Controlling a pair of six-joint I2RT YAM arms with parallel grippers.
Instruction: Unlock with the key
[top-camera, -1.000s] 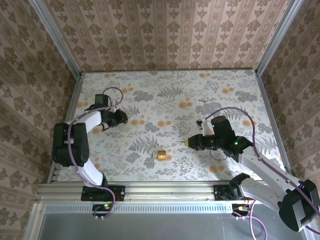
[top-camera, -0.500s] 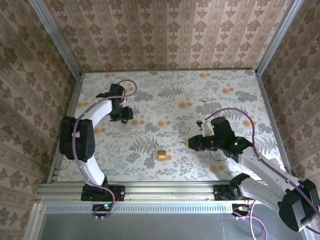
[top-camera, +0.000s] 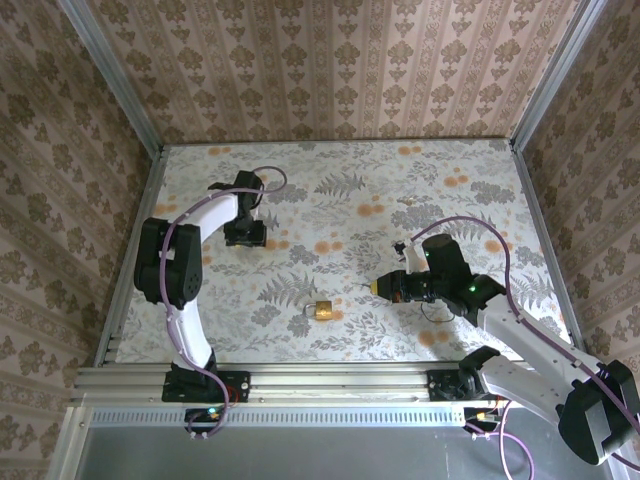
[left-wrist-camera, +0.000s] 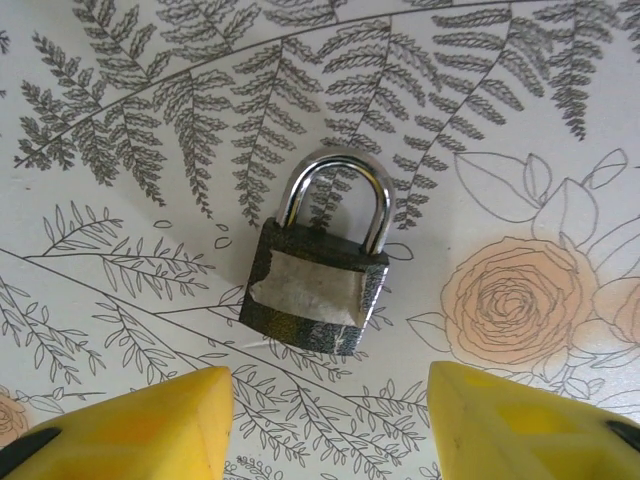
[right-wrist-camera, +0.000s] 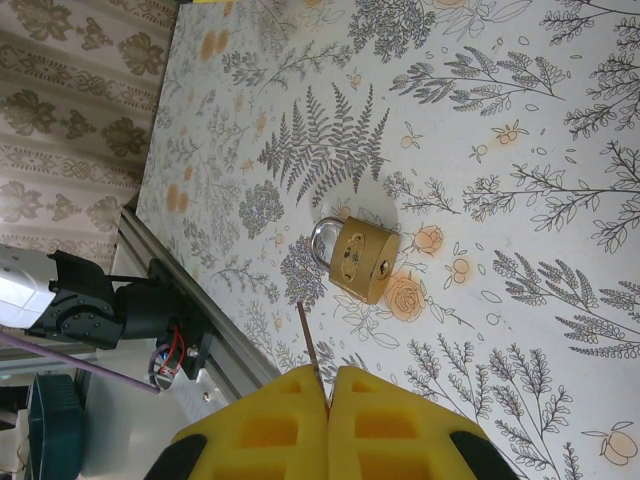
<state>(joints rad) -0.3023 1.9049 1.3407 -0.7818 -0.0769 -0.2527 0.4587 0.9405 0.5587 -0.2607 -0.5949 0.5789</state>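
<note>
Pinching the key (right-wrist-camera: 307, 338) between fingers pressed together, the right gripper (right-wrist-camera: 328, 376) is held well above the table (top-camera: 470, 160), right of the middle and nearer the near edge than the far one. The key is seen edge-on as a thin dark sliver. Its head is hidden between the yellow fingers, and its tip is pointed toward the brass padlock (right-wrist-camera: 362, 258) but is apart from it. The tip does not touch the table. The brass padlock lies flat near the middle of the near edge, with bare floral surface all round it.

Toward the far left corner, the left gripper (left-wrist-camera: 328, 392) is spread wide above a dark-grey padlock (left-wrist-camera: 313, 288) with a pale patch on its face, neither finger touching it. Patterned walls (top-camera: 330, 70) close the left, far and right edges. A small pale thing (top-camera: 405, 200) right of centre, toward the far edge, is too small to be made out.
</note>
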